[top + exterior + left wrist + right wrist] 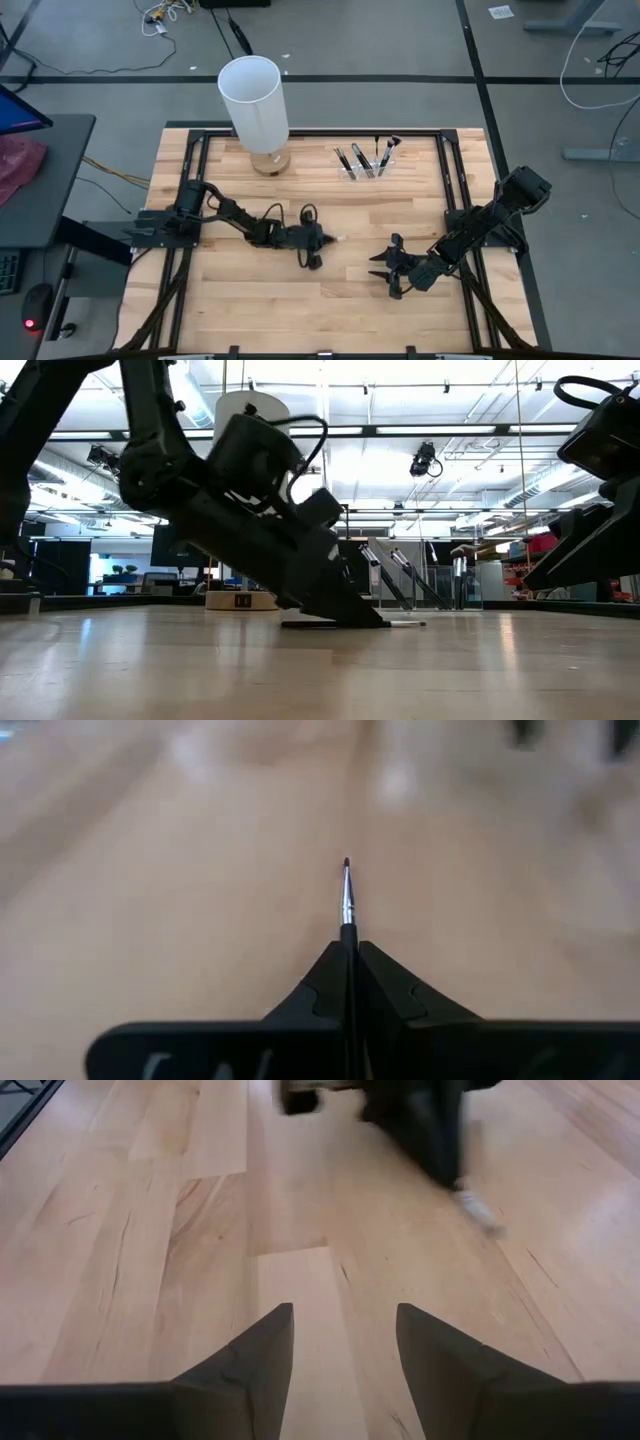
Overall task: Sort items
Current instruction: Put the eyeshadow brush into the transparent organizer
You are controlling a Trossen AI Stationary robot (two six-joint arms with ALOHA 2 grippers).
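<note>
My left gripper [326, 240] is near the table's middle, shut on one thin brush [341, 239]. In the left wrist view the brush [347, 900] shows a silver ferrule and a small dark tip past the gripper [347, 948]. Several other brushes [366, 157] stand tilted in a small clear holder [360, 173] near the far edge. My right gripper [386, 270] is open, low over bare wood right of the left gripper and nearer the near edge; its fingers [262, 1350] hold nothing. My left gripper pinches the brush's handle just behind the silver ferrule [347, 928] between its two fingers [322, 980]. The fingers lie along the brush and slant down from the table's left. The brush sticks out level toward the right, its tip [415, 623] just above the wood or on it.
A tall white cylinder [254, 98] stands on a round base at the far edge, left of the holder. Bare wood lies between the two grippers and toward the near edge. The black frame rail [440, 135] borders the table's far and side edges.
</note>
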